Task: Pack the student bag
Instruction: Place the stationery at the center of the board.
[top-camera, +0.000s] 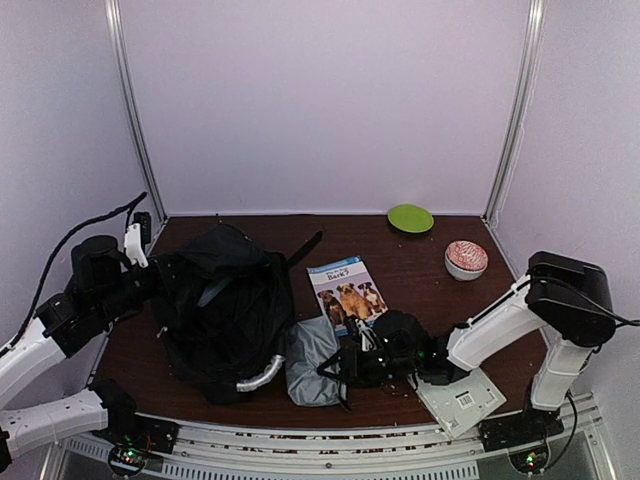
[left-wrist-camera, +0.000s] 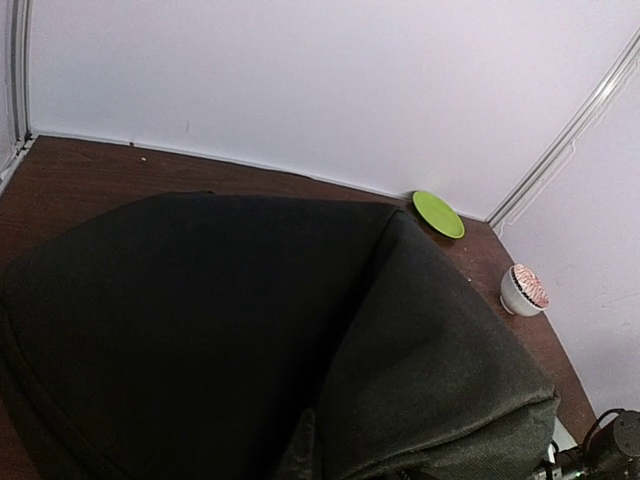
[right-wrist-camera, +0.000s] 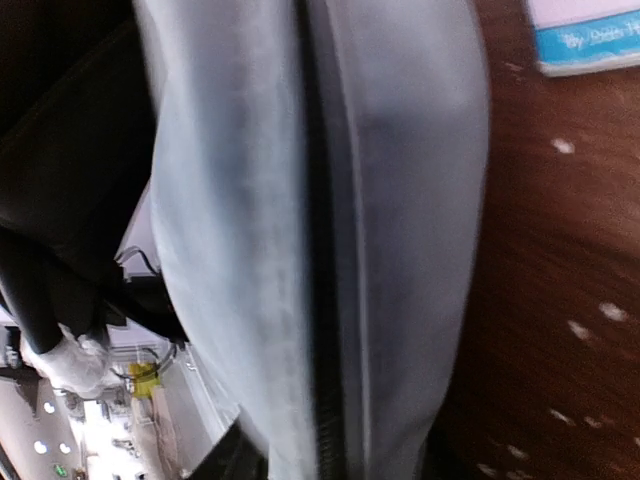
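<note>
The student bag (top-camera: 215, 310) slumps on the left of the worktop (top-camera: 425, 300). Nothing visibly sits inside it, so packing looks barely begun. The left claw (top-camera: 152, 272) is closed tight at its left edge. The grey zip pouch (top-camera: 308, 362) lies just beside the bag, touching the right claw (top-camera: 350, 368), whose spread I cannot tell. The dog book (top-camera: 347, 290), a bowl (top-camera: 466, 259) and a green plate (top-camera: 411, 217) lie further right. The bag's mouth gapes open for loading.
</note>
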